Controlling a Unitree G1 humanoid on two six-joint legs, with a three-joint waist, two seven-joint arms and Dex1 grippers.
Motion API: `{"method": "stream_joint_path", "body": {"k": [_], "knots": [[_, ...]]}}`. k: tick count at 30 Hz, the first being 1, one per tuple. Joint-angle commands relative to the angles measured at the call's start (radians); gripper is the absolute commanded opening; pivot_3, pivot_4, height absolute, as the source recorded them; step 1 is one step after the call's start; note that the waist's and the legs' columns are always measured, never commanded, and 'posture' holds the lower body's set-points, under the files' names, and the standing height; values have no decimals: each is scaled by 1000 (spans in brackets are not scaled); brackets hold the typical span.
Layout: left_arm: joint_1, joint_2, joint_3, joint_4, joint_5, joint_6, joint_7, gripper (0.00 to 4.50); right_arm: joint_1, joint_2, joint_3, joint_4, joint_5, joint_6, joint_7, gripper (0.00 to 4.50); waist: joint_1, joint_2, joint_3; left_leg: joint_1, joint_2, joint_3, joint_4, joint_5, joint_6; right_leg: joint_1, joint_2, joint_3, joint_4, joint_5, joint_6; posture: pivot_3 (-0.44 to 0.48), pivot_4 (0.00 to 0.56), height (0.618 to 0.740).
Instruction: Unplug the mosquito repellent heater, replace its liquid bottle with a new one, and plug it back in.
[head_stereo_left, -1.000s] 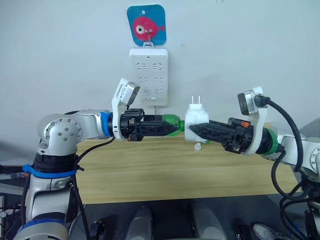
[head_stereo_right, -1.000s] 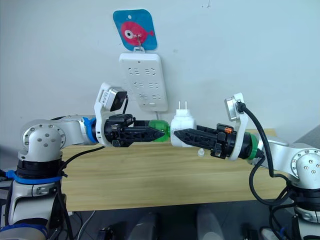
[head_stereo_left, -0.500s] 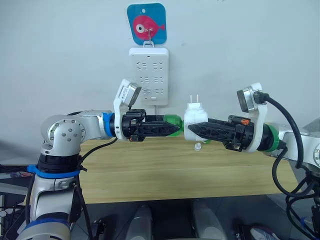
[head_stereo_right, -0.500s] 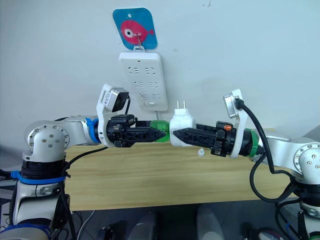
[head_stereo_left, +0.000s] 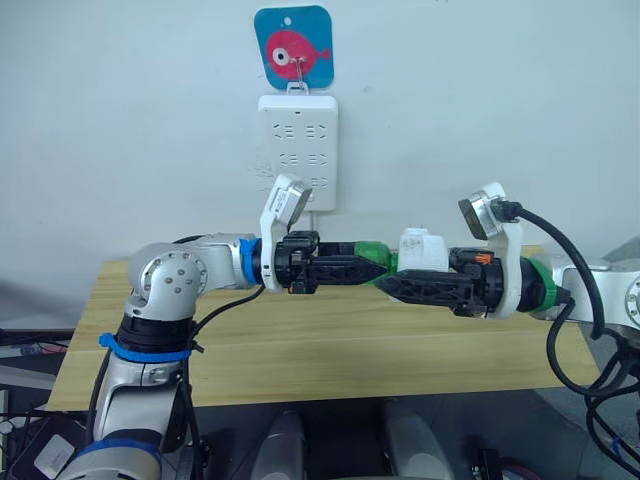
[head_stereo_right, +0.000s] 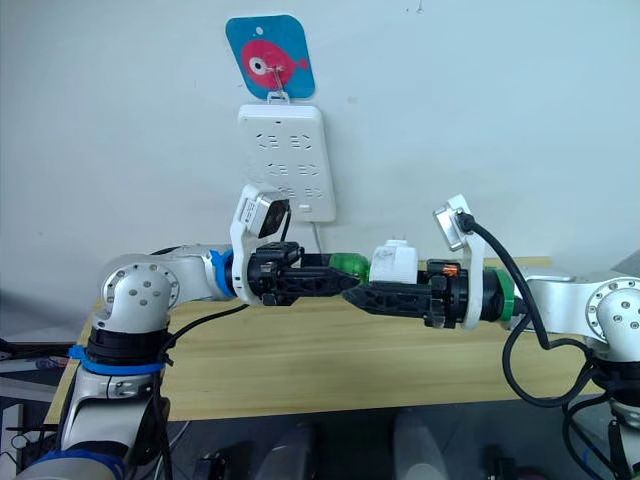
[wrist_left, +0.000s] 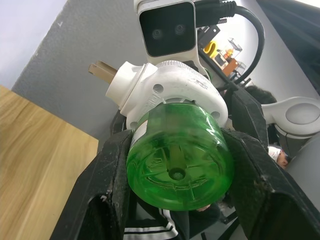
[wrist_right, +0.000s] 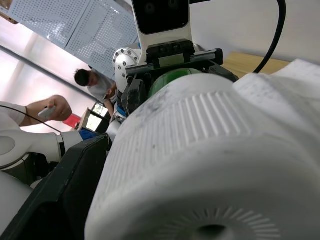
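Above the table, my left gripper (head_stereo_left: 368, 268) is shut on a translucent green bottle (head_stereo_left: 372, 250), with a black finger (wrist_left: 112, 175) on each side of it. The bottle's neck is sunk into the white mosquito repellent heater (head_stereo_left: 422, 250), so cap or wick is hidden and I cannot tell whether this is the liquid bottle or the new one. My right gripper (head_stereo_left: 400, 280) is open around the heater from the opposite side. In the left wrist view the bottle's base (wrist_left: 180, 165) faces me and the heater (wrist_left: 165, 90) sits behind it with its prongs sticking out sideways.
A white power strip (head_stereo_left: 298, 150) hangs on the wall under a blue fish hook plate (head_stereo_left: 293, 48), just above and behind the grippers. The wooden table (head_stereo_left: 300, 340) lies below. A person (wrist_right: 90, 80) with a raised hand (wrist_right: 55, 107) appears in the right wrist view.
The heater has turned so its prongs no longer point up, and it sits lower between the grippers. My left arm has reached further right. My left gripper keeps its hold; my right gripper has opened.
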Motion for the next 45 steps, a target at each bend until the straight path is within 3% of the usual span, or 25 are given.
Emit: {"method": "stream_joint_path", "body": {"k": [1, 8, 13, 14, 17, 22, 27, 37, 45], "knots": [[2, -25, 46, 0, -28, -16, 34, 2300, -6, -34, -32, -40, 26, 5, 34, 4500, 1, 0, 0, 0, 0, 0, 0, 0, 0, 0, 0, 0, 0, 0, 0, -121, 211, 740], [-2, -66, 85, 20, -61, -9, 94, 2300, 32, -107, -35, -102, 9, 15, 50, 4500, 0, 0, 0, 0, 0, 0, 0, 0, 0, 0, 0, 0, 0, 0, 0, -121, 207, 740], [-11, -84, 106, 43, -73, -8, 131, 2300, 87, -140, -57, -182, -122, 35, 147, 4500, 1, 0, 0, 0, 0, 0, 0, 1, -1, 0, 0, 0, 0, 0, 0, -121, 206, 740], [-15, -85, 110, 50, -75, -8, 136, 2300, 108, -148, -65, -210, -166, 38, 182, 4328, 2, 0, 0, 0, 0, 0, 0, 1, -1, 0, 0, 0, 0, 0, 0, -123, 207, 740], [-25, -75, 114, 64, -78, -2, 133, 2300, 189, -167, -96, -282, -323, 17, 286, 3575, 2, 0, 0, 0, -1, 0, 0, 1, -1, 0, 0, -1, 0, 0, 0, -123, 207, 740], [-39, -32, 109, 79, -90, 42, 96, 2300, 383, -244, -96, -258, -886, -266, 514, 1851, 2, 0, 0, 0, -2, 0, 1, 1, -2, 0, 0, 0, 0, 0, 0, -133, 208, 740], [-43, 3, 100, 79, -92, 75, 59, 2300, 326, -211, -98, -40, -1148, -486, 650, 12, -4, 0, 0, 1, -1, 1, 1, 1, -2, 1, 0, 0, 0, 0, 1, -141, 208, 740], [-62, 16, 99, 83, -112, 134, 44, 2300, 47, 27, 48, 67, -1247, -487, 750, 0, -20, 0, 0, 1, 0, 1, 0, 1, -3, 1, 0, 0, 0, 0, 0, -129, 208, 740], [-62, 2, 121, 101, -113, 129, 84, 2300, 20, 122, 34, -10, -1177, -366, 745, 0, -17, 0, 0, 1, 0, -1, 1, 1, -3, 1, -2, 0, 1, 0, 0, -118, 212, 740]]}}
